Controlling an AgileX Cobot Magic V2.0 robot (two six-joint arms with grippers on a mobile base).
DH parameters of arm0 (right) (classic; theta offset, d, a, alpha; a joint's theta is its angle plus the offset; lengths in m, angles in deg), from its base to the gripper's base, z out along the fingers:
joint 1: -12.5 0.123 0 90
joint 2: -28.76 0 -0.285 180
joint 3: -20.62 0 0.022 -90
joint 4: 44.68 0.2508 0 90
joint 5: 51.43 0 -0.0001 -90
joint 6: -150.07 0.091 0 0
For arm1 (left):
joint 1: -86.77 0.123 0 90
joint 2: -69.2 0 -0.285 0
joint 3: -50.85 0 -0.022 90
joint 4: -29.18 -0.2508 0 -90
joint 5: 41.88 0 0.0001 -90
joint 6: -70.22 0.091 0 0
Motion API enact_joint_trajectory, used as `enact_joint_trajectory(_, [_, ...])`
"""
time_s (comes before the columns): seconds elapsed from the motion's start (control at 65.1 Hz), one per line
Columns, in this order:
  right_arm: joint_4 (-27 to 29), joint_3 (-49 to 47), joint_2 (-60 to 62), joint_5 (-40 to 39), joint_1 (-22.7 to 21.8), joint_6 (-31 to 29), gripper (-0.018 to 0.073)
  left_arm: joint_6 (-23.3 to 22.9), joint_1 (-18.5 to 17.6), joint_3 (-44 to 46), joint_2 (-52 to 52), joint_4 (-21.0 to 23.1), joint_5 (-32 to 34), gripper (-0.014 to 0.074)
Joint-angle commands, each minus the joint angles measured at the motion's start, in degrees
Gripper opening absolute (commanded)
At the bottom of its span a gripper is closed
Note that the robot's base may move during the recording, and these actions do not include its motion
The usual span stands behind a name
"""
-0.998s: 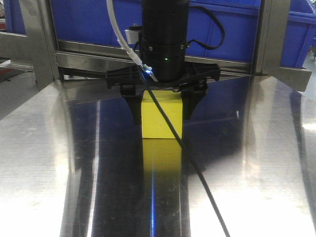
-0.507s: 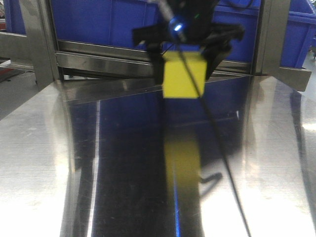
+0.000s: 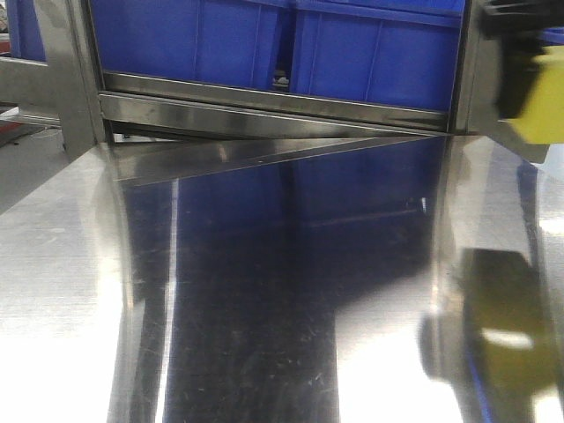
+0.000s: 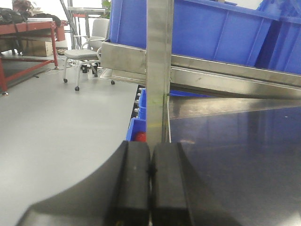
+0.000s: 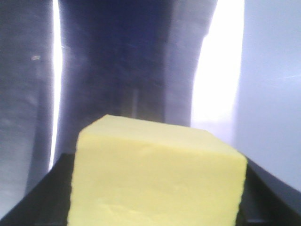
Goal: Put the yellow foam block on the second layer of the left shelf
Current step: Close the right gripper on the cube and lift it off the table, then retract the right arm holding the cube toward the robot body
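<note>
We see the right gripper (image 5: 157, 205) with its black fingers clamped on both sides of the small bright yellow foam cube (image 3: 545, 99). The cube sits blurred at the far right edge of the front view, raised above the shiny steel tabletop (image 3: 264, 335). The left gripper (image 4: 150, 165) has its fingers pressed together on nothing, near the steel shelf upright (image 4: 157, 70) and blue plastic bins (image 4: 211, 33).
</note>
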Motion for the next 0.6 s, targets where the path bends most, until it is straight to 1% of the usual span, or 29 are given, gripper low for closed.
enact_joint_trajectory(0.0, [-0.6, 4.8, 8.0, -6.4, -3.4, -1.4, 0.0342, -0.2, -0.3, -1.5, -0.5, 0.1, 5.0, 0.0136])
enact_joint_trajectory(0.092, [-0.6, 11.1, 13.6, -9.7, -6.0, -1.6, 0.0342, -0.2, -0.3, -1.5, -0.5, 0.1, 4.7, 0.0136])
enact_joint_trajectory(0.2, [-0.7, 17.2, 20.1, -12.7, -7.5, -1.8, 0.0342, -0.2, -0.3, -1.5, -0.5, 0.1, 5.0, 0.0136])
enact_joint_trajectory(0.338, [-0.8, 24.7, 29.4, -16.7, -7.7, -1.8, 0.0342, -0.2, -0.3, -1.5, -0.5, 0.1, 4.7, 0.0136])
enact_joint_trajectory(0.461, [-0.8, 29.1, 37.1, -20.0, -7.6, -1.8, 0.0342, -0.2, -0.3, -1.5, -0.5, 0.1, 5.0, 0.0136])
enact_joint_trajectory(0.583, [-1.3, 32.6, 47.8, -21.5, -7.6, -1.8, 0.0342, -0.2, -0.3, -1.5, -0.5, 0.1, 4.7, 0.0136])
